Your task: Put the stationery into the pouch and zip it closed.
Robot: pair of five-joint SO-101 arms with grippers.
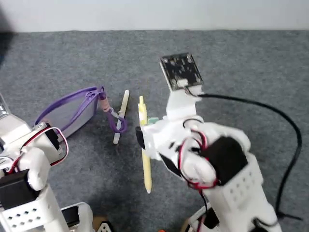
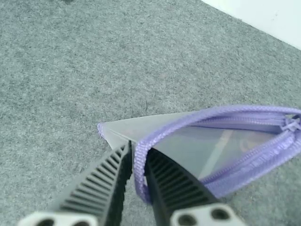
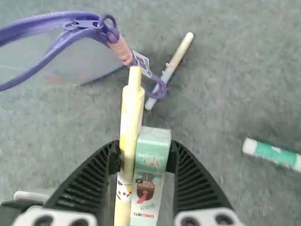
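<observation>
A clear pouch [image 1: 67,113] with a purple zipper is held open above the grey carpet at the left. My left gripper [image 2: 136,176] is shut on the pouch's purple zipper edge [image 2: 141,155] at its near corner. My right gripper [image 3: 141,160] is shut on a yellow pen [image 3: 129,122] and a small green eraser box [image 3: 151,155], held together just right of the pouch mouth [image 3: 56,52]. In the high view the yellow pen [image 1: 144,150] points lengthwise toward the far wall. A cream pen [image 1: 120,116] lies on the carpet beside the purple zipper loop [image 1: 117,123].
A green and white stick [image 3: 273,153] lies on the carpet to the right of the held pen. The right arm's black cable [image 1: 285,140] trails along the right side. A white wall [image 1: 154,14] borders the far edge of the carpet.
</observation>
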